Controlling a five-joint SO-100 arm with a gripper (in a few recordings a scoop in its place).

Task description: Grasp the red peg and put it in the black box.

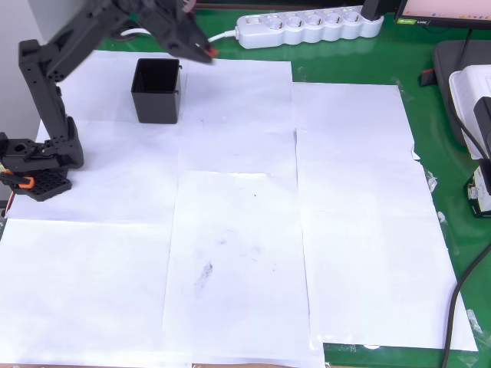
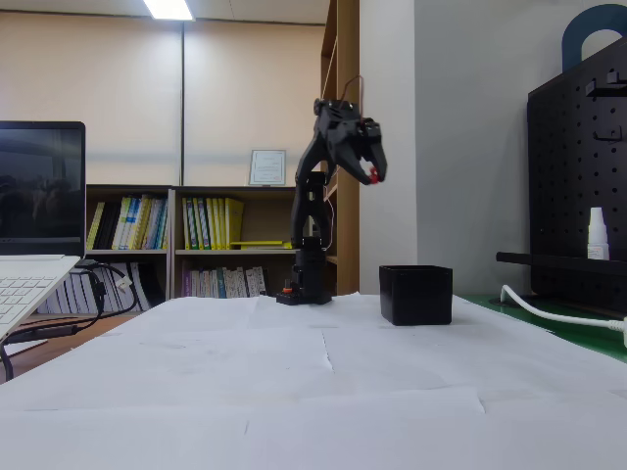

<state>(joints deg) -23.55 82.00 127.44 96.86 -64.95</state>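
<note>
In the overhead view the black arm (image 1: 54,69) stands at the left edge of the table, its base on white paper sheets (image 1: 238,230) that cover most of the green mat (image 1: 430,123). The arm reaches up and to the right, and the gripper (image 1: 205,52) ends just right of the black box (image 1: 157,90). A small red spot, the red peg (image 1: 211,52), shows at the tips. The box sits open-topped on the paper, near the back of the table, with bare paper all around it. Behind it a white power strip (image 1: 311,27) lies along the back edge, its cable running toward the arm. At the right edge lie dark and white devices and a black cable (image 1: 460,291).

In the fixed view the gripper (image 2: 373,174) hangs high above the table, its fingers curled down and closed narrowly on the red peg (image 2: 373,175). The black box (image 2: 416,294) stands on the paper below, slightly to the right of the peg. A laptop (image 2: 34,255) sits at the left, bookshelves (image 2: 196,240) fill the background, and a black pegboard (image 2: 578,176) with a white bottle (image 2: 598,233) stands at the right.
</note>
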